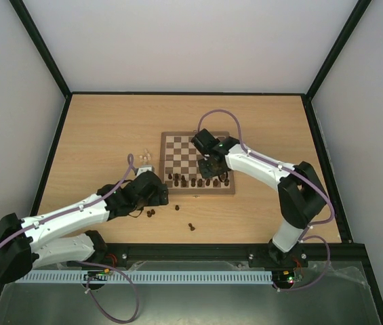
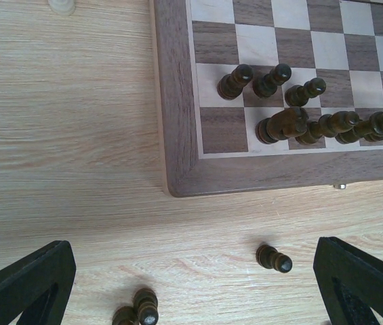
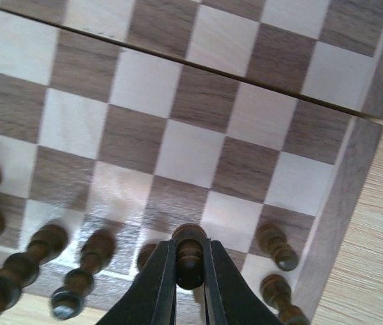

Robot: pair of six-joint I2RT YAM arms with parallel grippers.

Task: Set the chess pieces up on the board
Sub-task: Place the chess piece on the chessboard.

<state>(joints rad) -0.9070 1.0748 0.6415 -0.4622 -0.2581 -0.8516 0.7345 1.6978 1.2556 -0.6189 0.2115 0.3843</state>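
The light wood table carries the checkered board near its middle, and your two arms reach toward it from the near edge. Your left arm stretches low toward the board's near left corner. Your right arm bends in over the board's near right part.

Your left gripper hangs with its jaws spread wide and nothing between them. In its wrist view the fingers frame bare tabletop just short of the board's frame. A loose dark piece sits on the table in that gap, nearer the right-hand finger and touching neither. A pair of dark pieces stands close together at the bottom edge of that view, nearer the left-hand finger.

Your right gripper is clenched on a dark piece, pinching its head between the two fingertips above the board's nearest rows, toward the right end. You cannot tell whether its base touches a square.

A row of dark pieces lines the board's near edge. Three more dark pieces stand one row further in, at the left end. Several pale pieces stand on the table just off the board's left side.
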